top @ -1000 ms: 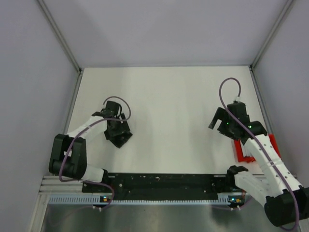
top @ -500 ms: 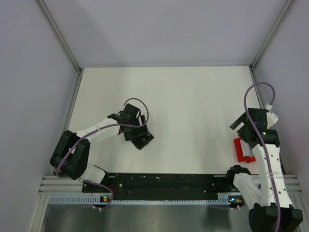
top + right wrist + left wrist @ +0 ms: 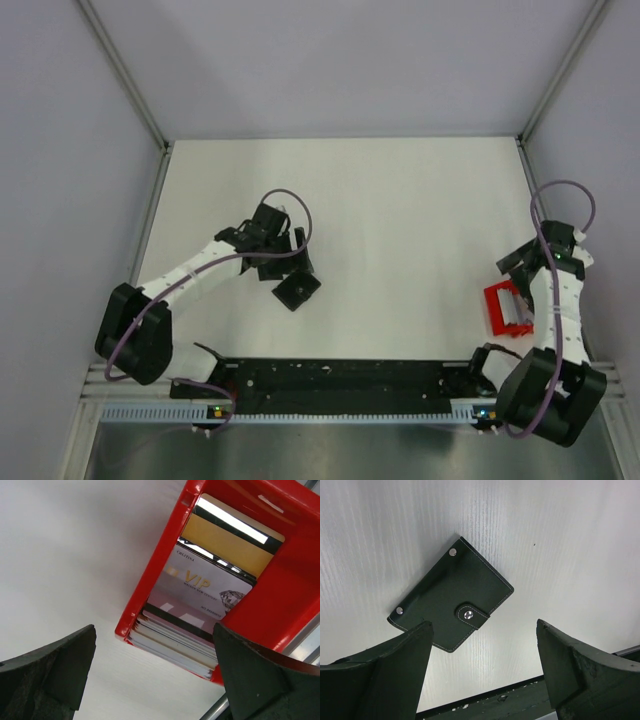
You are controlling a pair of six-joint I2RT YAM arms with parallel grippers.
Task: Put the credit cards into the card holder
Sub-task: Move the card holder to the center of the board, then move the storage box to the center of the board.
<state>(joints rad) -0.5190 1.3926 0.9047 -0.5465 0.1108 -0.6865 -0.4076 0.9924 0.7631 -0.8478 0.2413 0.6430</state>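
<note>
Now | left hand (image 3: 484,626) spread above card holder (image 3: 451,594) | right hand (image 3: 154,630) spread over credit cards (image 3: 200,587) in tray (image 3: 280,590)

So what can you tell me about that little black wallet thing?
The card holder is a small dark, leather-looking fold-over wallet with pale edge stitching, two metal studs along one side and a strap snapped shut by a third. It lies closed and flat on the white table, turned diagonally. Nothing grips it; the left gripper hangs open above.
</note>
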